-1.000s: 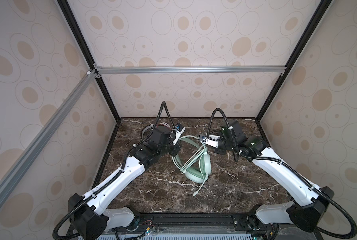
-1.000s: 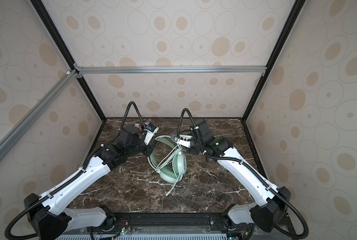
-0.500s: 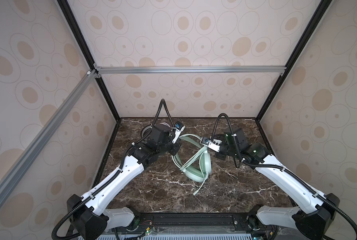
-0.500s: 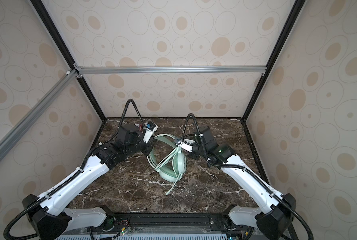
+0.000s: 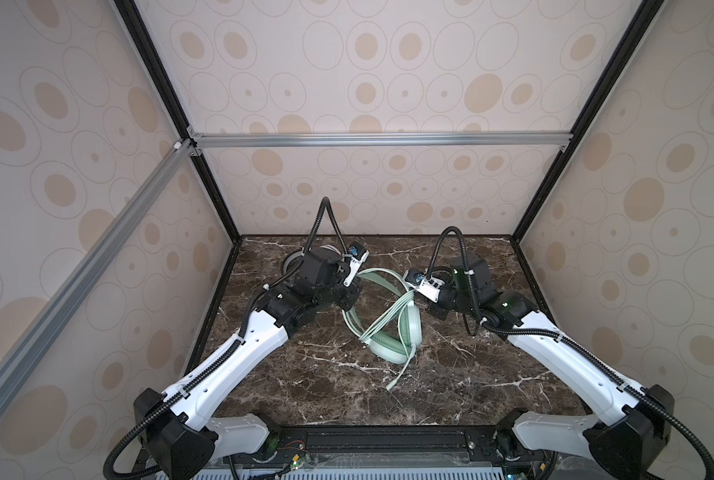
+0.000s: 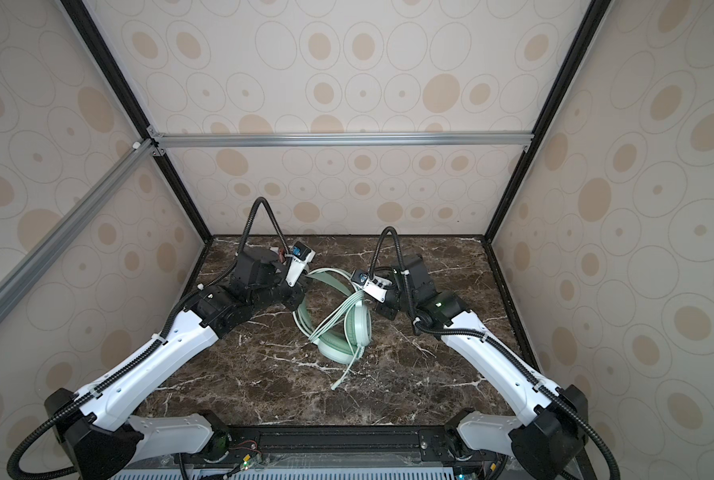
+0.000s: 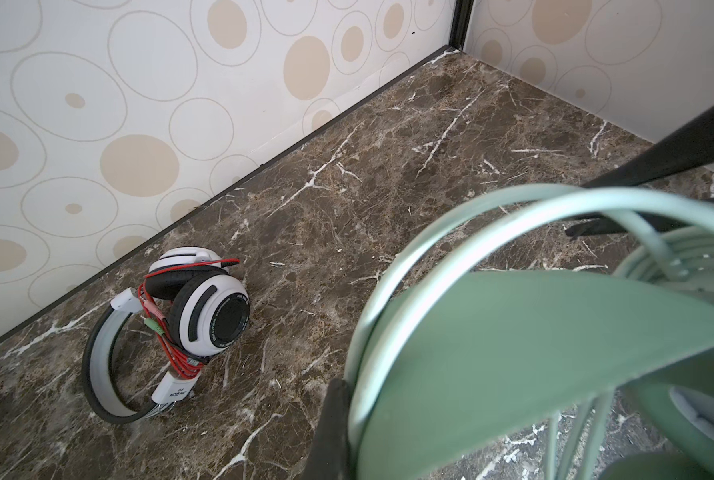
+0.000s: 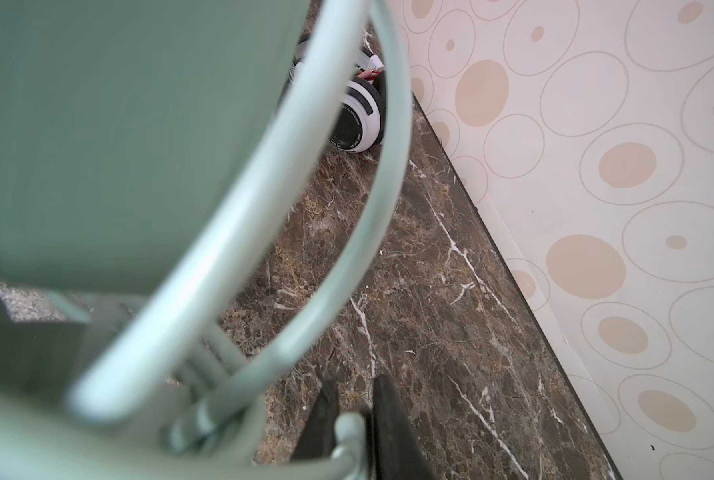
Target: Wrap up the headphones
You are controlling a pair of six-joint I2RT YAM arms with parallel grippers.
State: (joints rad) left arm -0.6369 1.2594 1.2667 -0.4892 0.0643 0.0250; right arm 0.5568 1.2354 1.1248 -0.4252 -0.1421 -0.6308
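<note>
Our right gripper has its jaws narrow, and the pale green cable is pinched between the two black fingers. Our left gripper has its jaws closed on the mint-green headset, gripping the headband, which fills the near part of the left wrist view.

In both top views the mint-green headset sits between our two grippers in the middle of the marble tabletop. Several strands of cable run slantwise across it from the right gripper, and the free end trails toward the front.

The white headset lies well apart from it, near the back wall behind our left arm. Its red cable is bundled against the ear cups.
</note>
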